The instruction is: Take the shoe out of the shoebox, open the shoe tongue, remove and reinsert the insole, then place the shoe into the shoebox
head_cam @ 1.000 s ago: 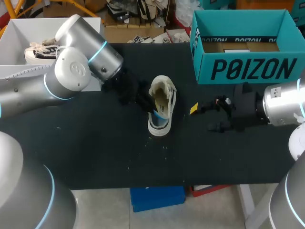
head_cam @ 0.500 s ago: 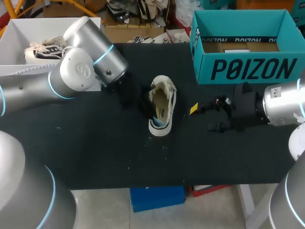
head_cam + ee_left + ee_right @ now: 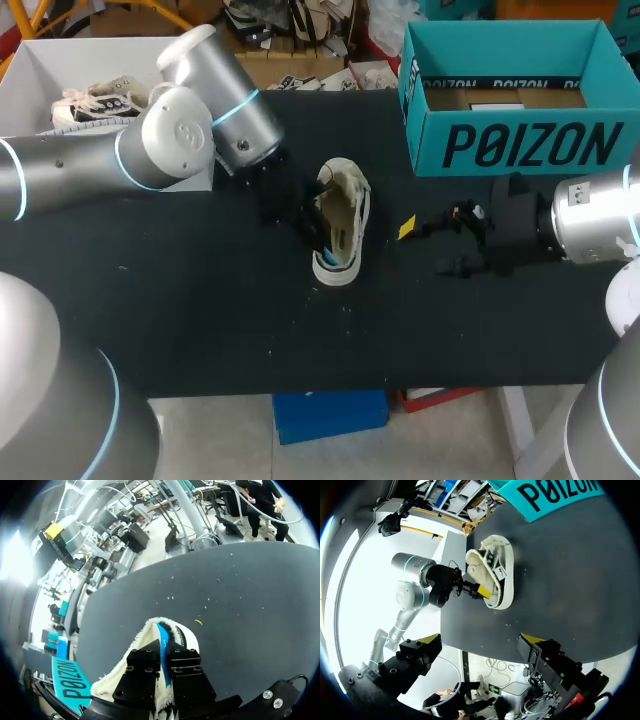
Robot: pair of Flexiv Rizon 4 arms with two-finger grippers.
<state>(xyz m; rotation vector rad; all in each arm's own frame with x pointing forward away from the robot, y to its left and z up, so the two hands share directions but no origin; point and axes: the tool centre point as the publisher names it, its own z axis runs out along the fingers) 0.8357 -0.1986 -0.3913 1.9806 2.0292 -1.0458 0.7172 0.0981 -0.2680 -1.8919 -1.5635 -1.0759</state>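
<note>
Left wrist view: left jaws pinch shoe's (image 3: 142,635) insole (image 3: 161,644); right jaws (well apart) gape empty.

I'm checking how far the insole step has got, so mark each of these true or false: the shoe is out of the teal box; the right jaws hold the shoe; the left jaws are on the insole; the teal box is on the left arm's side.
1. The shoe lies on the table, outside the teal shoebox. True.
2. The right arm holds the shoe in its jaws. False: its jaws are open, empty and off to the shoe's side.
3. The jaws of the left arm are closed on the blue insole at the shoe's opening. True.
4. The teal shoebox stands on the left arm's side. False: it is on the right arm's side; a white box is on the left.
</note>
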